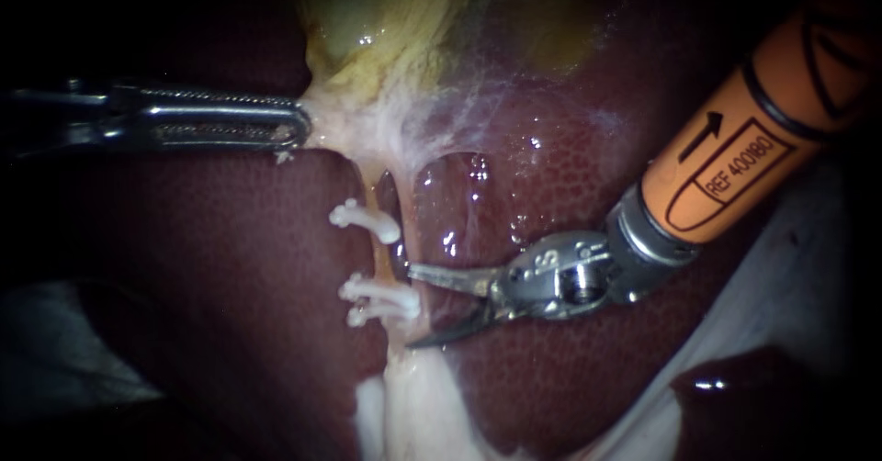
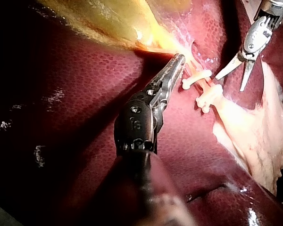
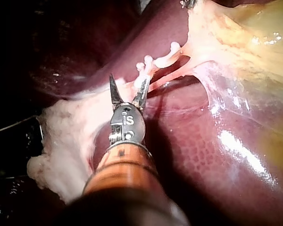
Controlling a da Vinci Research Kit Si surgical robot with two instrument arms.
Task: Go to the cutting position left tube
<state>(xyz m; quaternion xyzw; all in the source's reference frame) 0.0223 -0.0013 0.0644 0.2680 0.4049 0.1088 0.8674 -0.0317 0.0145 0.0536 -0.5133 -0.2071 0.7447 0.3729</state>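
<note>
Start with the endoscope view: find the left tube (image 1: 380, 255) running from far to near over the liver (image 1: 230, 314), crossed by three white clips (image 1: 366, 220), one farther and two nearer, with a short bare stretch between. Note the right instrument (image 1: 413, 307) coming in from the right, claw spread wide and gripping nothing, farther blade tip just right of that bare stretch, nearer blade tip beside the nearer pair of clips. Judge the claw as sitting a little too near and too far right; ease it farther and leftward, enough to bracket the bare stretch alone, and keep both blades off every clip. Leave the left instrument (image 1: 296, 130) alone, claw clamped on the pale tissue (image 1: 344, 121) below the gallbladder (image 1: 367, 20), probably keeping the tube stretched. Turn to the left wrist view: see the same clamp (image 2: 178, 63) ahead of its shaft, the clips just beside its tip, and the open blades of the other instrument (image 2: 229, 84) beyond them, apart from the tube. Use the right wrist view for the final line-up: see one blade tip at the nearest clip, touching or just short, cannot tell which, and the other blade standing over the pale lump of fat (image 3: 70, 141). Slide in square to the tube, slowly, without closing.
</note>
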